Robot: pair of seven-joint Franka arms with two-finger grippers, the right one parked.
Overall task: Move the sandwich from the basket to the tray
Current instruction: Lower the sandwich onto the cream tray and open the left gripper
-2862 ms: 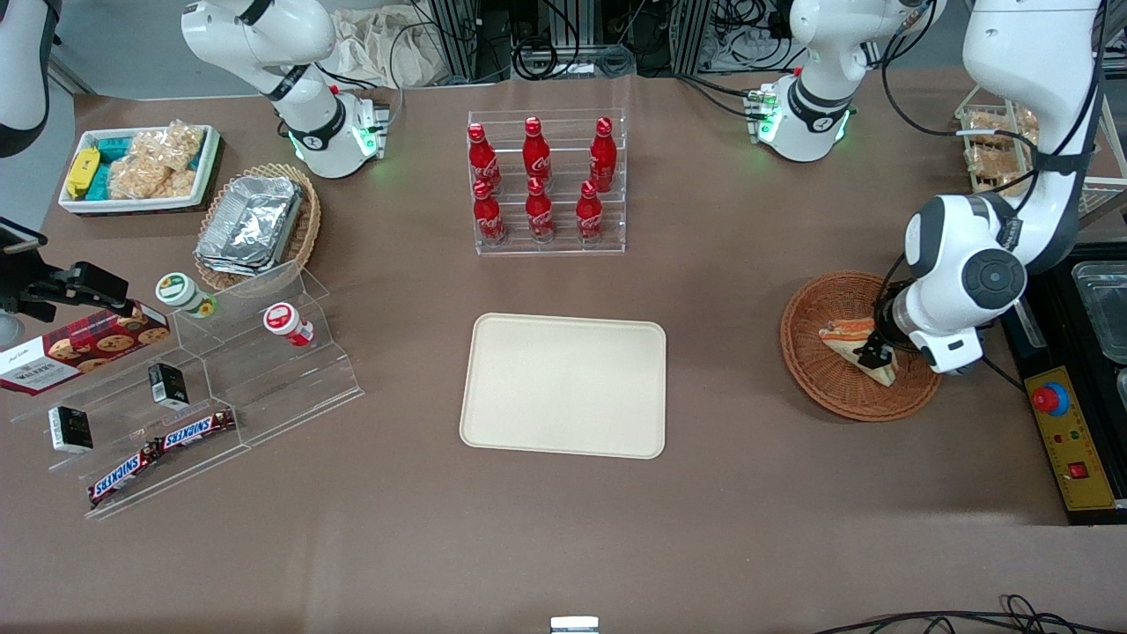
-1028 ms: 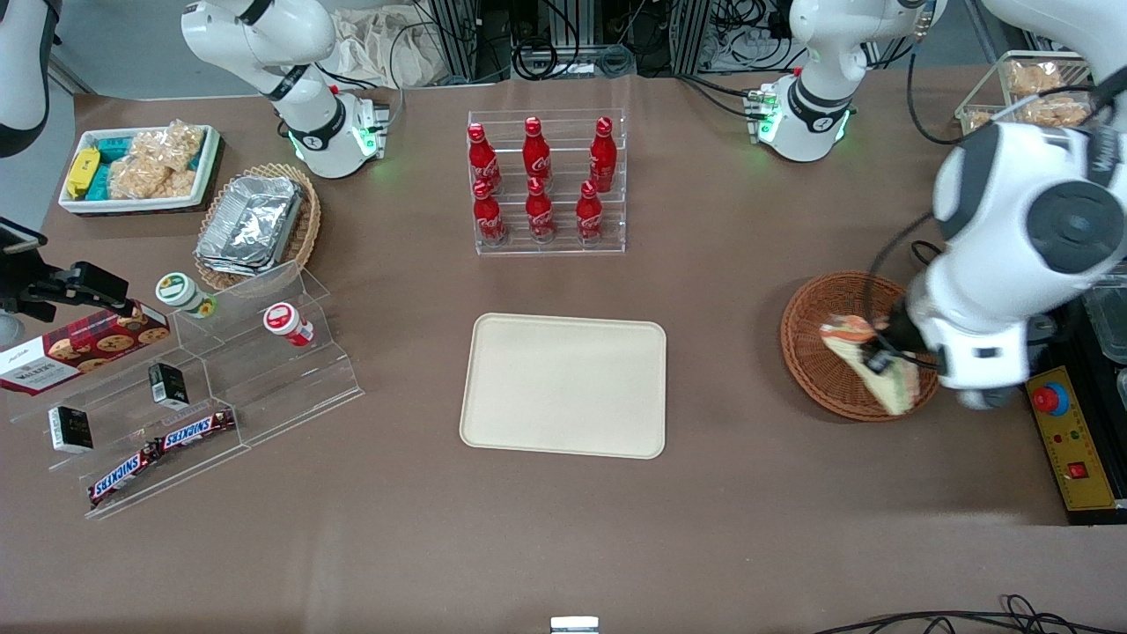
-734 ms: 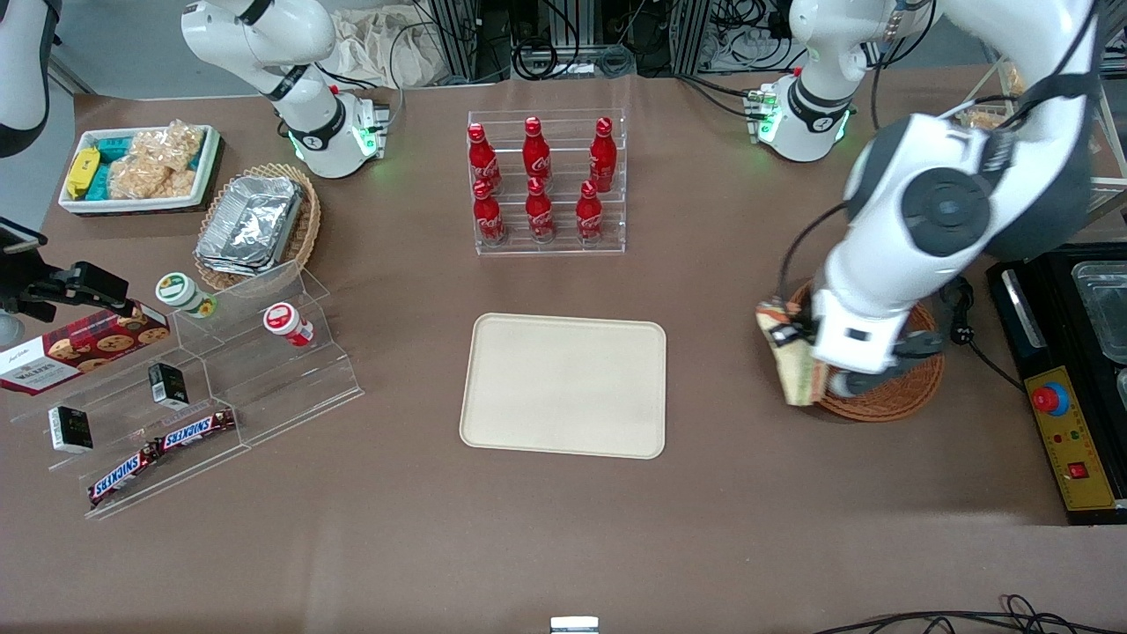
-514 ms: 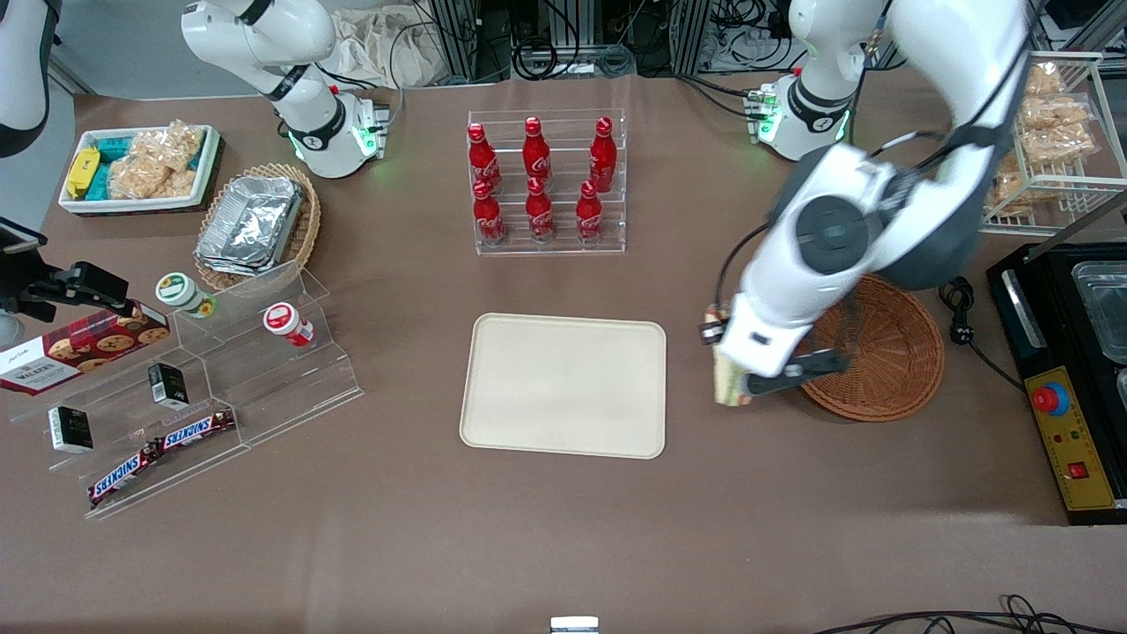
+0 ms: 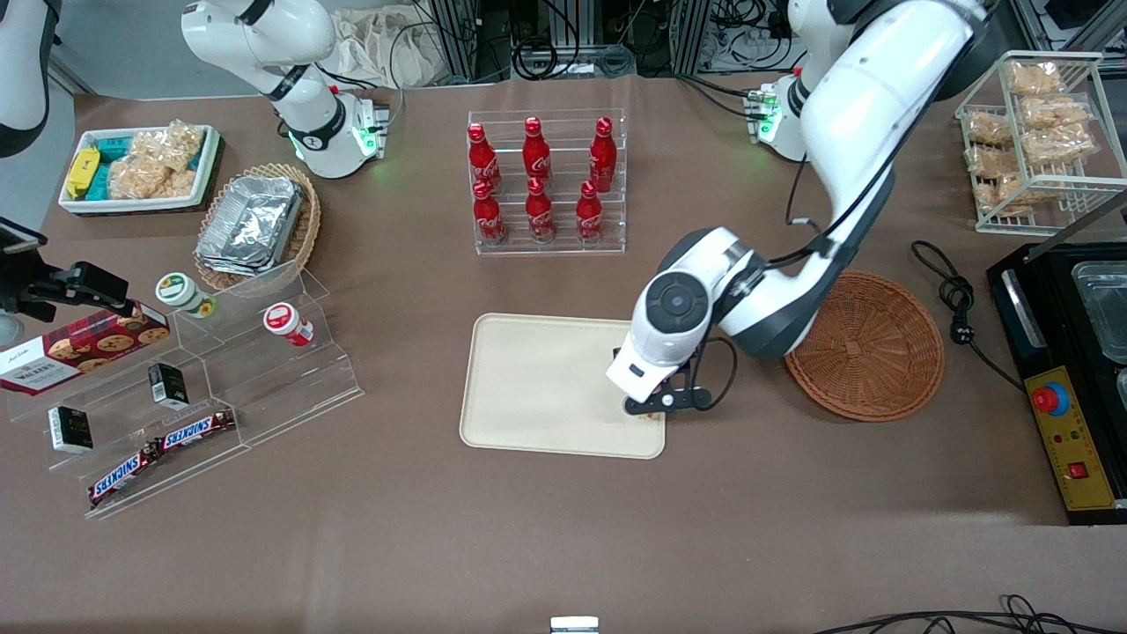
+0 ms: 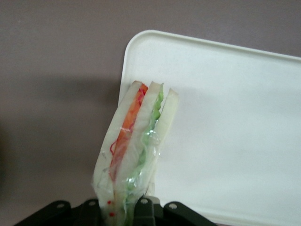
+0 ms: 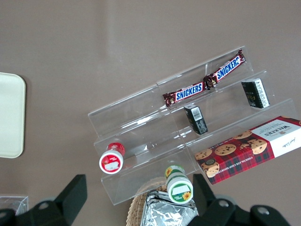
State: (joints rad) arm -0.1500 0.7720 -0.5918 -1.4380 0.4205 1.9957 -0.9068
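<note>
Now the end effector of the left arm hangs over the cream-beige rectangular tray, at the tray's edge toward the working arm's end of the brown table. Its fingers are clamped on the upper end of the clear-wrapped triangular sandwich, white bread with orange-red and green filling, which hangs edge-on above the tray's rim with a corner of the tray beneath it. In the front view the arm's wrist hides the sandwich. Beside the tray, toward the working arm's end, sits the round reddish-brown wicker basket, holding nothing.
</note>
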